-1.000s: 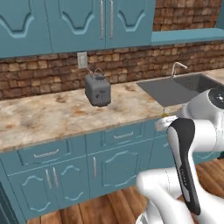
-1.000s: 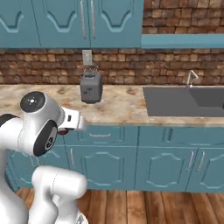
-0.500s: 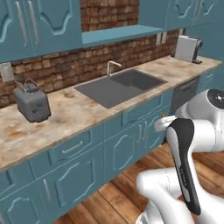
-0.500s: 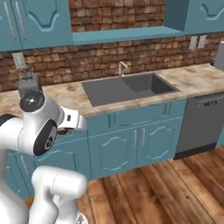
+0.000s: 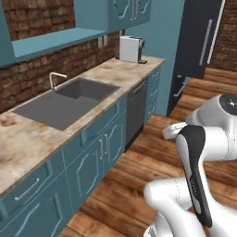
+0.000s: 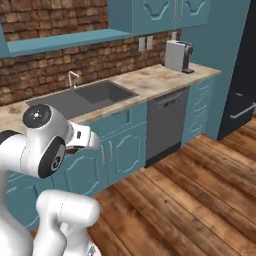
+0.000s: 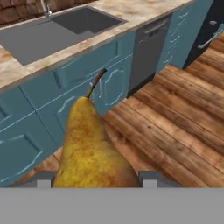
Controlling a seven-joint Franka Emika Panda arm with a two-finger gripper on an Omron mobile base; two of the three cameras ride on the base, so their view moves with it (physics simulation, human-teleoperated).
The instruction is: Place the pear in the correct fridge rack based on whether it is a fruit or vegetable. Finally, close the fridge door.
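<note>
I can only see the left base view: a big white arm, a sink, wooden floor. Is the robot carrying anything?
Observer: Yes. In the hand view a brownish-golden pear sits between the gripper fingertips, stem pointing away from the hand.
Operator: What's the hand pointing at?
Observer: Blue cabinet doors under the counter, with the dishwasher further along.
Operator: Is the fridge's door open?
Observer: I can't tell. The right base view shows a dark fridge with a pale handle, cut off at the frame edge.
</note>
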